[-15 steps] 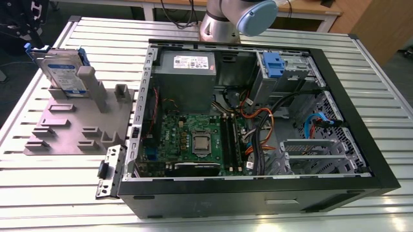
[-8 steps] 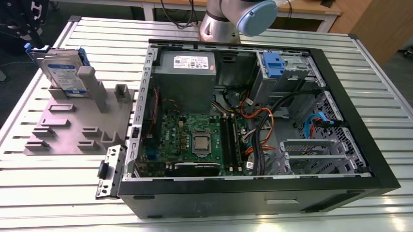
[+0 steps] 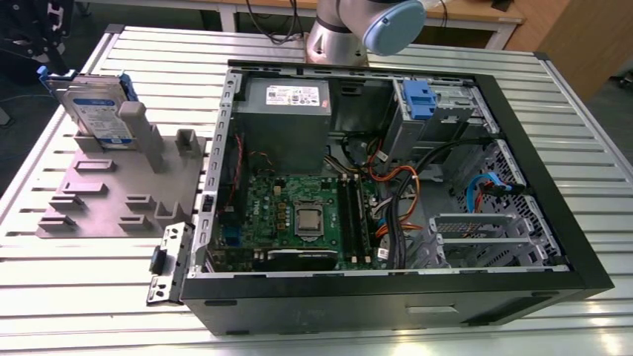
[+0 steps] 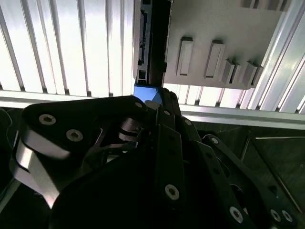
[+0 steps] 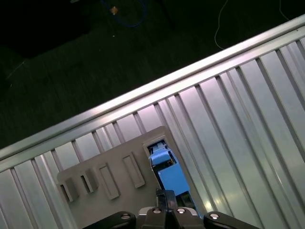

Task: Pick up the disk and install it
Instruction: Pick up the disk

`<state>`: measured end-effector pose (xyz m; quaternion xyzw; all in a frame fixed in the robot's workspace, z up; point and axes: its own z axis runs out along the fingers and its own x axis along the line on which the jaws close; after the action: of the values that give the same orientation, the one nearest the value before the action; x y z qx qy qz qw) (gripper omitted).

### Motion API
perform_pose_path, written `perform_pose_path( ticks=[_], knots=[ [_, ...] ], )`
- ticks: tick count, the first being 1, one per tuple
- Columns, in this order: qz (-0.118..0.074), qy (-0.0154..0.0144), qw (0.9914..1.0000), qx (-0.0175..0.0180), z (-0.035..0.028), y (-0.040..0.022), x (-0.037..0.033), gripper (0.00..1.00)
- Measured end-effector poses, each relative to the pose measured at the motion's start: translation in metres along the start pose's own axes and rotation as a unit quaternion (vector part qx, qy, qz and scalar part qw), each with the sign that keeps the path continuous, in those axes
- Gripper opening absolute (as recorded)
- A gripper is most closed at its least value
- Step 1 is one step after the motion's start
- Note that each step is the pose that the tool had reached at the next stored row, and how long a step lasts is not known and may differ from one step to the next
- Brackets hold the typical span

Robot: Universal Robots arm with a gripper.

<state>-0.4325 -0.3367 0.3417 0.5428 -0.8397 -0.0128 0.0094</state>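
Roughly by size:

- Table [image 3: 574, 104]: slatted metal, carrying everything else in the exterior view.
- Case [image 3: 396, 297]: black, lying on its side with the panel off. It takes up the middle and the exterior view's right of the table. Circuit board [image 3: 296, 215], cables and a grey power box [image 3: 287, 119] are exposed inside.
- Arm [image 3: 342, 33]: grey column with a pale blue cap, rising at the far edge of the table just behind the case.
- Stand [image 3: 99, 200]: flat grey fixture with raised blocks and slots, on the table just beside the case on the exterior view's left.
- Gripper [image 5: 167, 194]: black linkage, seen in both wrist views. It is narrow, with the jaws drawn together and nothing between them. It hangs over the far end of the stand, in line with the disk's top edge. In the second wrist view the tip [image 4: 158, 95] sits right at the blue bracket; I can't tell whether it touches.
- Disk [image 3: 94, 111]: silver, with a white-and-blue label and a blue bracket. It stands on edge in a slot at the stand's far end, outside the case and well apart from it.
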Motion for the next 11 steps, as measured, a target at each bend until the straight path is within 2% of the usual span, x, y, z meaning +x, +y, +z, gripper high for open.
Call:
perform_pose_path(
  ticks=[4,6,8,11],
  knots=[
    [-0.013,-0.0003,0.99991,0.0002,0.0023,0.0014,0.0009,0.11],
    [-0.014,-0.0017,0.9999,0.0032,0.0035,0.0027,0.0015,0.11],
    [-0.017,-0.002,0.99985,0.0041,0.0039,0.003,0.0017,0.11],
    [-0.038,-0.0013,0.99926,0.0041,0.0041,0.003,0.0017,0.11]
  ],
)
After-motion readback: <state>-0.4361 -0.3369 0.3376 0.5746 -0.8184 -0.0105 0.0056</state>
